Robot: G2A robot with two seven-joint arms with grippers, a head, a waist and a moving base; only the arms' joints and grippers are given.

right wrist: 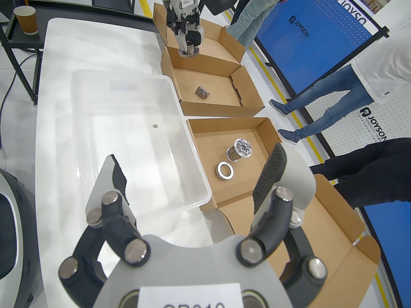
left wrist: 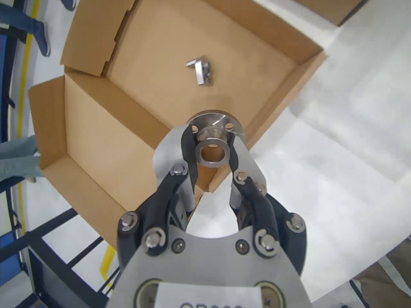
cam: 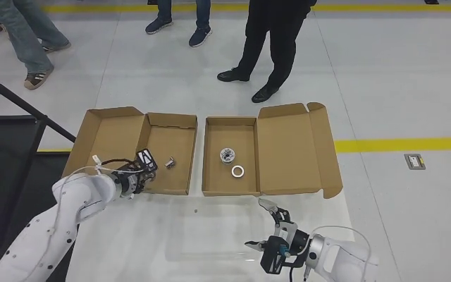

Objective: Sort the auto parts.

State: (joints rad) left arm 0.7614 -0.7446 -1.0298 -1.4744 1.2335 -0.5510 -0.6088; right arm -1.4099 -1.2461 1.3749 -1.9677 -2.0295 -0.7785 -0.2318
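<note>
**Left gripper [left wrist: 212, 149] pinching flanged sleeve [left wrist: 215, 120] at left box [left wrist: 160, 33]**

Jaws pinch the sleeve's tube end, flange pointing away. It is held above the box's near wall, by a corner. A small bracket [left wrist: 200, 72] lies alone on that box's floor, apart from the sleeve. Right gripper [right wrist: 195, 174] has jaws spread wide, holding nothing, above the clear tray [right wrist: 122, 76] near its right box [right wrist: 224, 124] side. Right box holds ring [right wrist: 225, 170] and splined cylinder [right wrist: 239, 150], just beside each other. Bare white table [right wrist: 57, 97] shows around the tray.

- The left arm [cam: 74, 208] reaches forward at the left side, with the left gripper [left wrist: 210, 149] tilted well off straight down.
- Its fingers [left wrist: 189, 149] are clamped on a flanged metal part [left wrist: 214, 119].
- The right arm [cam: 345, 259] lies low at the near right.
- The right gripper [right wrist: 196, 158] has its fingers spread wide and holds nothing.
</note>
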